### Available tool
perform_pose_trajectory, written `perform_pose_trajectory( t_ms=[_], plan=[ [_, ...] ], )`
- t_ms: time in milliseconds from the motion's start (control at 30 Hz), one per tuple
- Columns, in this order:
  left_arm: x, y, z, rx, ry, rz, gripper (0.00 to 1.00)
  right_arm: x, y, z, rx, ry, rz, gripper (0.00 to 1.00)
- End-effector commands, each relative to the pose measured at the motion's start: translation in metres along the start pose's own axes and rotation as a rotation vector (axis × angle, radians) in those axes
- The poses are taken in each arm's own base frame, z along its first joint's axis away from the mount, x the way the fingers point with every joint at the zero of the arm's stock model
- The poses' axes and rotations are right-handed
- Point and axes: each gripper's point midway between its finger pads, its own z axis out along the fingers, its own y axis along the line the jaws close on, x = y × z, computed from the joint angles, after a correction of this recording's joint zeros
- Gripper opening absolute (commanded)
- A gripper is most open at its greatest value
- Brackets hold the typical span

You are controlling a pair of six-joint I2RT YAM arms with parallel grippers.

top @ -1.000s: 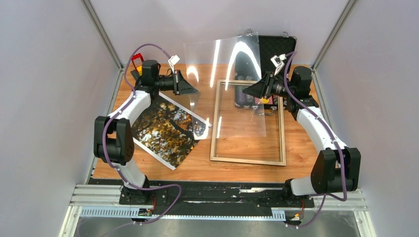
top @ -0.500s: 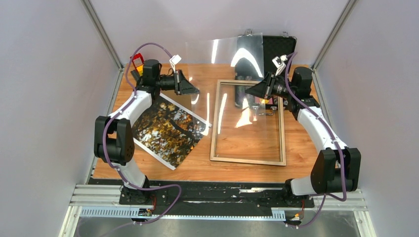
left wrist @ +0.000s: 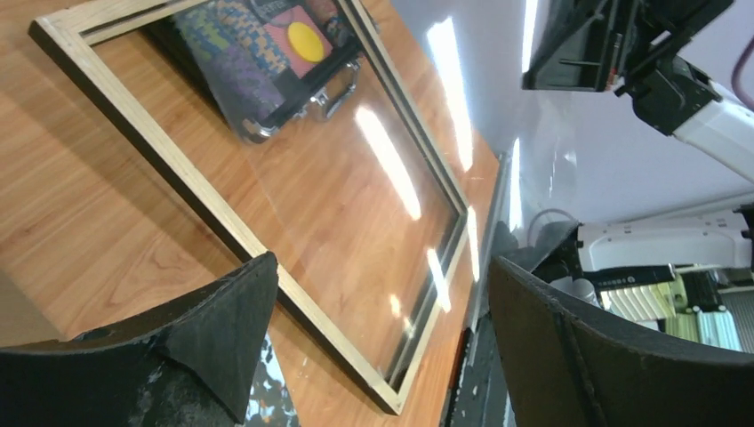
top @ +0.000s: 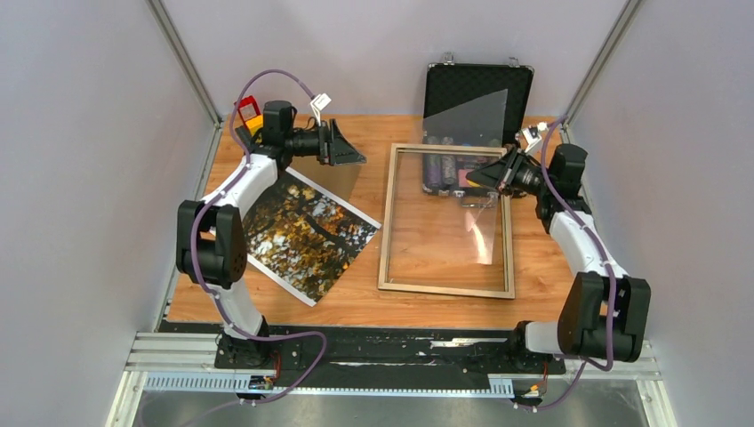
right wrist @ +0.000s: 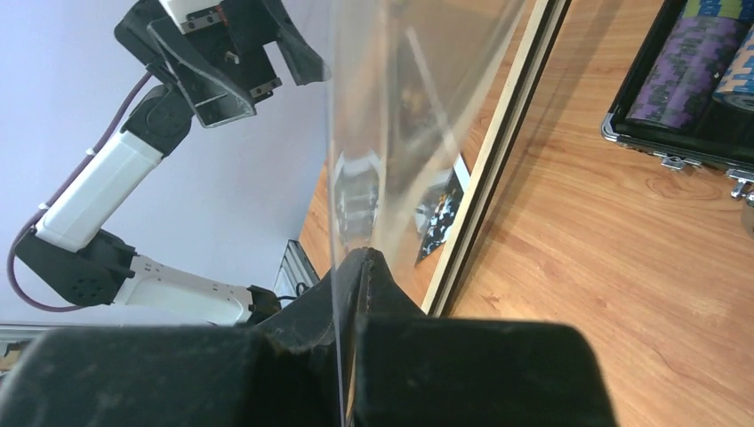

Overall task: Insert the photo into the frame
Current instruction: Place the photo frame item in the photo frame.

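Lying flat and askew on the left of the wooden table (top: pixel 542 267), between pale lilac walls, the photo (top: pixel 307 233) almost touches the frame (top: pixel 385 222). The frame lies right of centre, pale face up, and the tray of an open black chip case (top: pixel 477 89) shows inside its far end. The left arm reaches along the far left edge, and the left gripper (top: pixel 354 153) hovers over a brown board (top: pixel 342 182). The right arm bends inward from the right. The right gripper (top: pixel 474 176) is clamped on a clear sheet (top: pixel 476 133), which stands tilted above the frame.

From the left wrist, the fingers gape wide with nothing between them; the frame and case lie beyond.

From the right wrist, the fingers pinch the sheet's edge, seen edge-on, with the frame's rail beside it.
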Motion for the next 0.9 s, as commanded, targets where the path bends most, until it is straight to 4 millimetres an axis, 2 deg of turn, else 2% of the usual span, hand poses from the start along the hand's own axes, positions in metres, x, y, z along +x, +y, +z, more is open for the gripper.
perform_pose_trajectory(
  t_ms=[0,233,400,600,867],
  plan=[
    [-0.008,0.005,0.003,-0.040,0.003,0.051,0.96,-0.011,0.034,-0.019,-0.079,-0.034,-0.077,0.00],
    [0.003,0.024,0.007,-0.104,0.028,0.054,1.00,0.008,0.018,-0.051,-0.074,-0.026,-0.016,0.00],
    [0.014,0.037,0.017,-0.140,0.048,0.053,1.00,0.018,0.010,-0.065,-0.067,-0.021,-0.003,0.00],
    [0.024,0.047,0.036,-0.181,0.068,0.069,1.00,0.022,0.007,-0.073,-0.064,-0.031,0.015,0.00],
    [0.041,0.064,0.060,-0.216,0.084,0.061,1.00,0.024,0.001,-0.072,-0.069,-0.023,0.026,0.00]
  ],
)
